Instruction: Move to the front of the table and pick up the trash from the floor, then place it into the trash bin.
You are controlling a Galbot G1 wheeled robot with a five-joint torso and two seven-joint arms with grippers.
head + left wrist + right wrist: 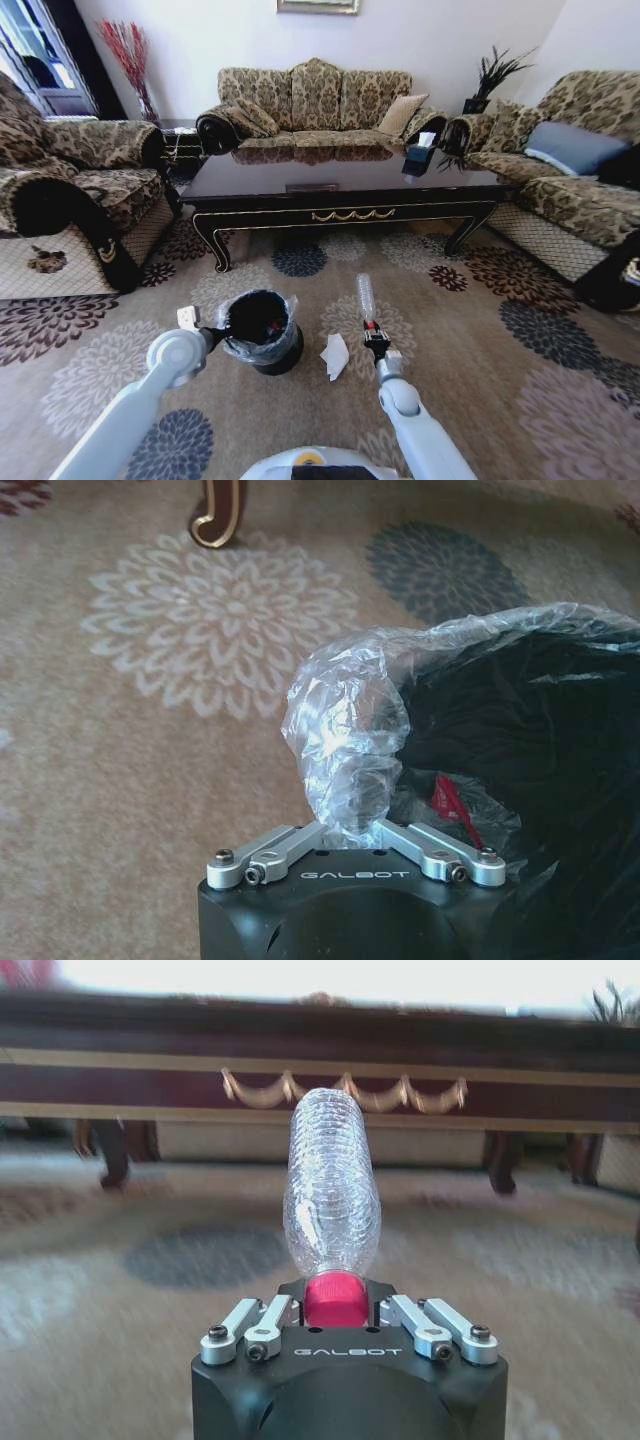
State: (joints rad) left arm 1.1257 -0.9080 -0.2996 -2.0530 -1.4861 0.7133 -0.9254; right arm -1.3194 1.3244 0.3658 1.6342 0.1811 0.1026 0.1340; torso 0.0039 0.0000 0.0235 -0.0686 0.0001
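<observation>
You are facing the table (345, 190). The bin (262, 330) is sitting on the carpet, something red lying inside. Your left gripper (350, 830) is clenching its liner (345, 730); your right gripper (337, 1305) is grasping the bottle (331, 1185) by its cap, paper (335, 355) lying beside the bin.

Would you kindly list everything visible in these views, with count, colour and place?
table: one, glossy dark brown, gold ornament, ahead of the robot
trash bin: one, black with clear liner, on carpet front left
bottle: one, clear with red cap, held above the carpet
crumpled paper: one, white, on carpet right of the bin
sofas: three, patterned brown, around the table
tissue box: one, dark, on the table's right end
left gripper: shut on the bin's liner
right gripper: shut on the bottle's cap end
</observation>
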